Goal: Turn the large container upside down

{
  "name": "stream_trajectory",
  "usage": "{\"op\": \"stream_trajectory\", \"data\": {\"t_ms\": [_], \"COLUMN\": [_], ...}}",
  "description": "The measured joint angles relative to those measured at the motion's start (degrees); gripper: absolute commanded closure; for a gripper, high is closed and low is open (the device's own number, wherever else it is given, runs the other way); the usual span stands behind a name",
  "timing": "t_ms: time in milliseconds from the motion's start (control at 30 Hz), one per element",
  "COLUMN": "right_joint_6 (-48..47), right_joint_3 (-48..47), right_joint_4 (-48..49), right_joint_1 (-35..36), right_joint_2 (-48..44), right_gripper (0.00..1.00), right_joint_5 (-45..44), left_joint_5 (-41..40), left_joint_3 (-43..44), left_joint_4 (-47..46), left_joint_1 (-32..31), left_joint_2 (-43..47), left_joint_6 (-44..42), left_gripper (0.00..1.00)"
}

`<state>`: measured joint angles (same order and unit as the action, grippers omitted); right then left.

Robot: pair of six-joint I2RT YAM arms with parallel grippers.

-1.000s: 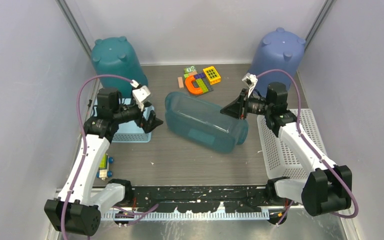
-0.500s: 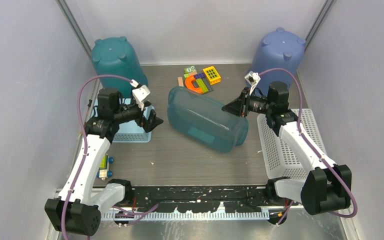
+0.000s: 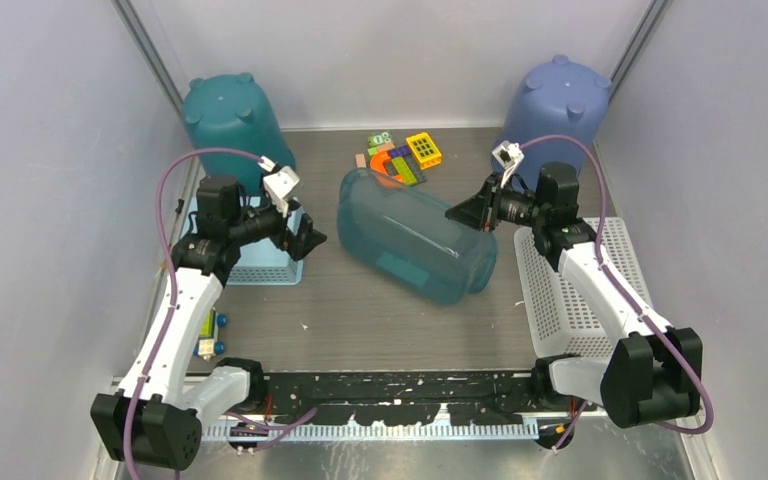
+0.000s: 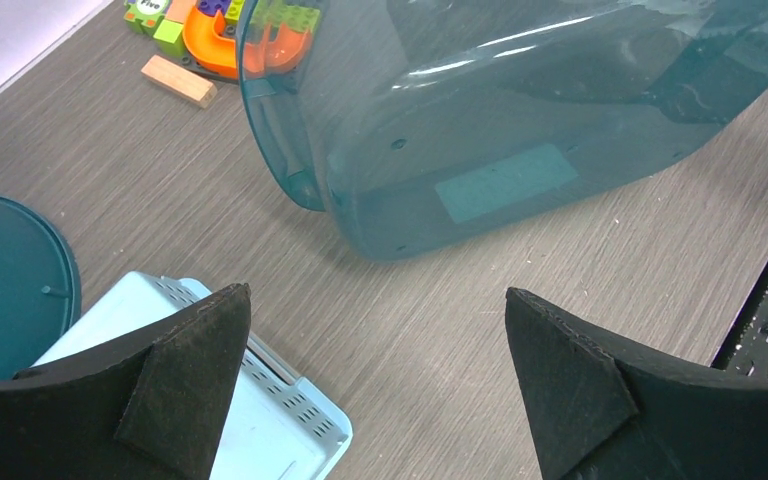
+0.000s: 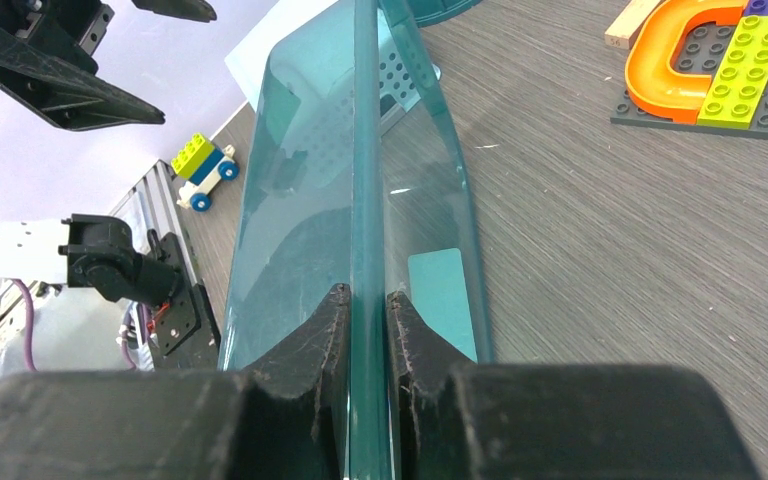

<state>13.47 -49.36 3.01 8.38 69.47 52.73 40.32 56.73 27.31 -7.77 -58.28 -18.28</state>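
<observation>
the large container (image 3: 415, 240), clear teal plastic, is lying tipped on its side in the middle of the table (image 3: 360, 310), between the two arms. the right gripper (image 3: 457, 213) is pinching the container's thin edge; in the right wrist view its jaws are standing almost together, with a pad pressing each face of the wall (image 5: 365, 200). the left gripper (image 3: 310, 240) is hovering above the table just left of the container, apart from it, with its jaws spread wide and holding nothing. below it a light blue basket (image 3: 260, 262) is sitting beside an upturned teal bucket (image 3: 225, 115). behind the container, toy bricks (image 3: 400, 160) are lying near the back wall, and a blue bucket (image 3: 557, 105) is standing upside down in the far right corner. a white perforated tray (image 3: 570, 290) is resting under the right arm.
</observation>
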Motion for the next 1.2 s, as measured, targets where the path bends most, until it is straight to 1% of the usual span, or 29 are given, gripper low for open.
{"op": "stream_trajectory", "data": {"t_ms": [300,900,1200], "right_joint_6": [0.24,0.44,1.51], "right_joint_3": [0.00,0.00,0.00], "right_joint_4": [0.02,0.02,0.00], "right_joint_1": [0.00,-0.63,-0.63], "right_joint_2": [0.00,-0.02,0.00], "right_gripper": [0.99,0.99,0.99], "right_joint_5": [-0.72,-1.70,-2.21], "left_joint_5": [-0.31,0.13,1.03], "left_joint_3": [-0.79,-1.95,-3.56], "left_joint_4": [-1.18,-2.29,-5.81], "left_joint_1": [0.00,-0.02,-0.44], "left_joint_2": [-0.09,-0.74,-1.51], "left_joint_6": [1.44,1.62,3.93], "left_gripper": [0.00,0.00,0.00]}}
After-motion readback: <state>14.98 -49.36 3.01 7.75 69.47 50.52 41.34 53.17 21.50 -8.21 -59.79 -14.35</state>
